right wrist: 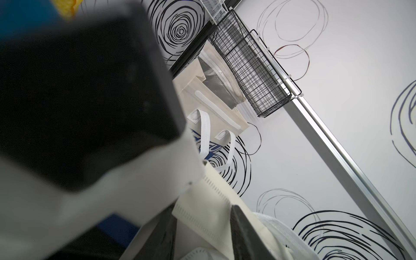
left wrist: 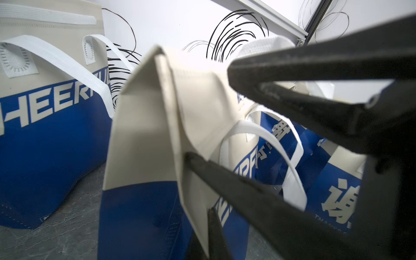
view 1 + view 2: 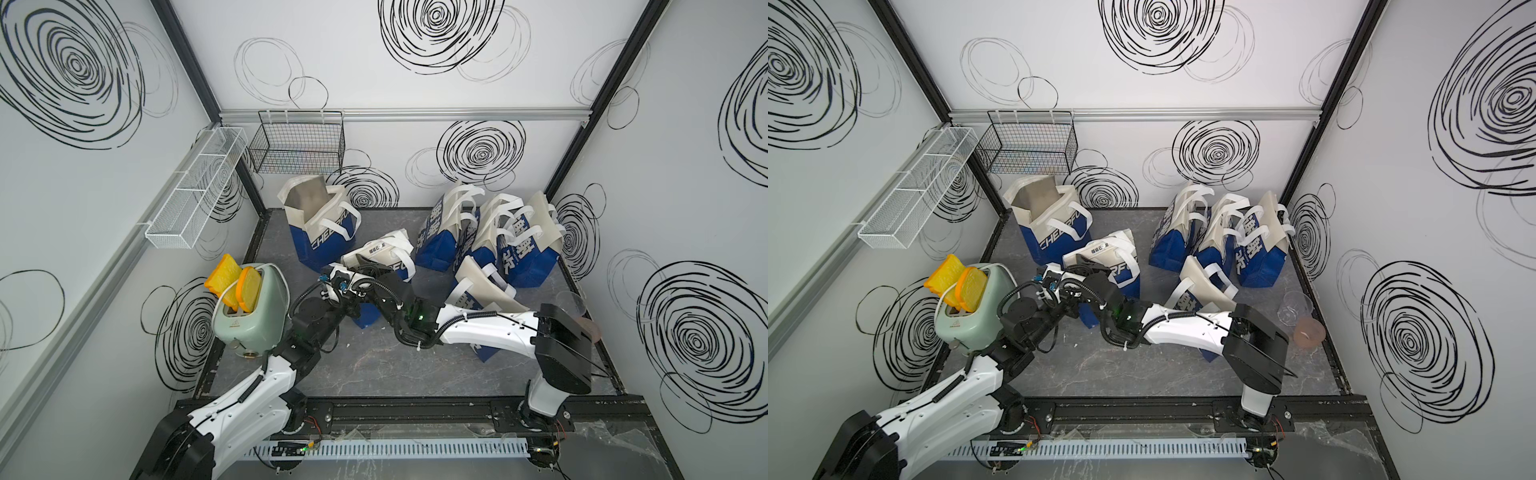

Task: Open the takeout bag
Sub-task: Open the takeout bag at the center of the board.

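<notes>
- Jaws first: the left gripper (image 3: 345,272) is closed tight, apparently pinching a side fold of the takeout bag (image 3: 386,253), which I judge is to stop the bag sliding or tipping. The right gripper (image 2: 208,111) has its jaws apart, one finger on either side of the bag's beige top flap. It looks placed to bite that flap and peel it away from the pinned side.
- Table (image 3: 374,374): a dark marbled surface carrying everything. The takeout bag stands near its middle, where both arms can meet over it.
- Bag cluster (image 3: 490,237): several blue-and-beige bags are packed together toward the rear right corner, handles up. A tipped bag (image 3: 478,282) lies just in front of them, partly under the right arm.
- Open bag (image 3: 316,220): it stands at the rear left, just behind the takeout bag, its mouth gaping on a silvery lining. That is probably how the finished result should look.
- Toaster (image 3: 249,320): pale green, at the left edge beside the left arm, with yellow toast slices (image 3: 224,276) poking from the slots. It is near the bag but not touching it, and no part of this job.
- Wire basket (image 3: 297,145): black, hung from the back-wall rail above the open bag.
- Glass (image 3: 1293,307): clear, near the right edge, with a pinkish cup (image 3: 1308,332) just beside it.
- Closure strip (image 1: 216,110): a white strip across the open bag's flap. If the takeout bag has the same, I expect the flap needs a firm pull.
</notes>
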You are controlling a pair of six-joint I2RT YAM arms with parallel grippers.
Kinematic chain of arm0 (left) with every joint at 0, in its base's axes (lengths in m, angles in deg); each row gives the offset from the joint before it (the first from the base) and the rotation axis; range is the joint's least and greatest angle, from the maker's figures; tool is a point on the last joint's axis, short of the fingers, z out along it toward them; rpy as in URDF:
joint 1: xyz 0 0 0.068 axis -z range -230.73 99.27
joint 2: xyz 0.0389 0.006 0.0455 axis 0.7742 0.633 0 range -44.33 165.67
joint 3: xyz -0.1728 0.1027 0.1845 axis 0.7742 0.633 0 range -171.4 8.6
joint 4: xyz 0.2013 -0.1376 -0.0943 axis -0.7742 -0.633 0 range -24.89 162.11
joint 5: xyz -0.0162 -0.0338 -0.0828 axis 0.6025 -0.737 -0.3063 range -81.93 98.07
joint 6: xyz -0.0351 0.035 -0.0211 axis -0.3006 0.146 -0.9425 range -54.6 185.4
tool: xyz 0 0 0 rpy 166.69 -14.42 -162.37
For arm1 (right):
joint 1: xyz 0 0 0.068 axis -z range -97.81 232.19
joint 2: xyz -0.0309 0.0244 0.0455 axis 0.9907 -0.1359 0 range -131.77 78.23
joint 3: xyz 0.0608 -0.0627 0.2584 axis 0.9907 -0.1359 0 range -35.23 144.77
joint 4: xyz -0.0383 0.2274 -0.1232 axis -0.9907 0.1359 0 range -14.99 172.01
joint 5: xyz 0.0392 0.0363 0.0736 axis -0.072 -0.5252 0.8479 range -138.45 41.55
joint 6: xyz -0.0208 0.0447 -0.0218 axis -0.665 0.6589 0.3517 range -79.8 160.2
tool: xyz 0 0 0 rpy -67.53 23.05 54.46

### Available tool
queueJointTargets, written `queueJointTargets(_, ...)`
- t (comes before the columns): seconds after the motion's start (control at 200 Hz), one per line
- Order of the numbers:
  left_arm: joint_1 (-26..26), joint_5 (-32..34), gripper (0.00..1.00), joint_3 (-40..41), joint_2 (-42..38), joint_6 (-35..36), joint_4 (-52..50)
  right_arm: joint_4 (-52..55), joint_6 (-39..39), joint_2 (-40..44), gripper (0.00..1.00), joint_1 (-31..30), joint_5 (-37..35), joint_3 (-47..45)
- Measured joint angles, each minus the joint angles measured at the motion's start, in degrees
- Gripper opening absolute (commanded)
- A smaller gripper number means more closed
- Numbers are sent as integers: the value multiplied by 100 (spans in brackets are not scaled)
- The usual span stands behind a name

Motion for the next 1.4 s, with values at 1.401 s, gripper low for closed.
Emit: queueJointTargets(1.401,-160,297,0,-103,-385,-437,-564,2527,1858,96,0,496,1200,1285)
